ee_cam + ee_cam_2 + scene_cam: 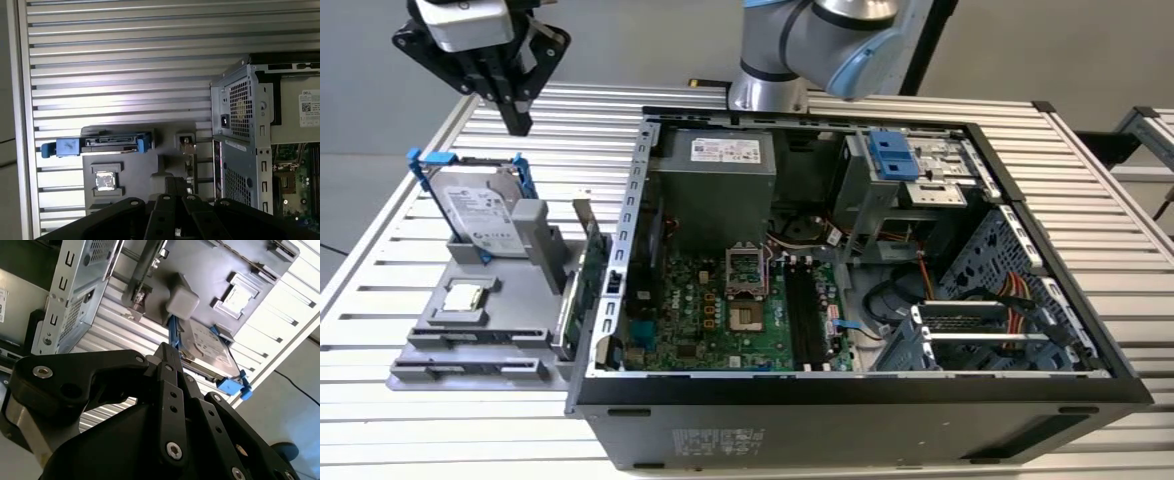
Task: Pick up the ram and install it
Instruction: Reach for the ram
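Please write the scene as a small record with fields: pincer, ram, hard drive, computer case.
pincer: shut, empty, raised over the table near the hard drive
ram: on edge at the grey holder, beside the green card, not picked up
hard drive: upright in the holder, in a blue bracket
computer case: open, lying on the slatted table, motherboard exposed

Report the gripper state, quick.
Gripper: closed, holding nothing, raised above the table.
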Tool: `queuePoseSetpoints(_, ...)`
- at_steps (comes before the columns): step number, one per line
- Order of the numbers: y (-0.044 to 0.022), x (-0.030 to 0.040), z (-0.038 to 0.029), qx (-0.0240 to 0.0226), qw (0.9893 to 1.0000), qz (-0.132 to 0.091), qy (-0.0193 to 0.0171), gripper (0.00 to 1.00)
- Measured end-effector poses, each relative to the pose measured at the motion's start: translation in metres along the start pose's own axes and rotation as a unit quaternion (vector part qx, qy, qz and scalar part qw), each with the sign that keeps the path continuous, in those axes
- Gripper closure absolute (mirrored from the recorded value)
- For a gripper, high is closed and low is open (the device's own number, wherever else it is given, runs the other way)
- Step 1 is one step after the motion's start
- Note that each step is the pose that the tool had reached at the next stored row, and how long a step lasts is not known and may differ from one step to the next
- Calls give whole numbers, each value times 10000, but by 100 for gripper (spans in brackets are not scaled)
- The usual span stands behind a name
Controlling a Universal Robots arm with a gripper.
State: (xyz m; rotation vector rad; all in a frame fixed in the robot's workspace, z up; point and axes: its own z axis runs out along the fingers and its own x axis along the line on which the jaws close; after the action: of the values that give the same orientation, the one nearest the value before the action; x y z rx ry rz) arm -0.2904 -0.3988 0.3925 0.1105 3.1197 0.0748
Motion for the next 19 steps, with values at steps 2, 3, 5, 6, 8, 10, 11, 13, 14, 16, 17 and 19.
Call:
queuePoseSetpoints(2,-1,24,0,0,10000,0,0,100)
queuePoseSetpoints(3,-2,36,0,0,10000,0,0,100)
queuePoseSetpoints(5,-4,58,-1,0,10000,0,0,100)
queuePoseSetpoints(6,-5,70,-1,0,10000,0,0,100)
queuePoseSetpoints(8,-6,94,-2,0,10000,0,0,100)
queuePoseSetpoints(10,-8,116,-2,-1,10000,0,0,100)
queuePoseSetpoints(11,-9,123,-2,-1,10000,0,0,100)
queuePoseSetpoints(13,-9,124,-2,0,10000,-1,0,100)
queuePoseSetpoints(14,-9,124,-2,0,10000,-1,0,100)
queuePoseSetpoints(16,-9,127,-3,0,10000,0,0,100)
queuePoseSetpoints(17,-9,133,-2,0,10000,1,0,100)
queuePoseSetpoints(19,-10,151,-3,0,10000,0,0,100)
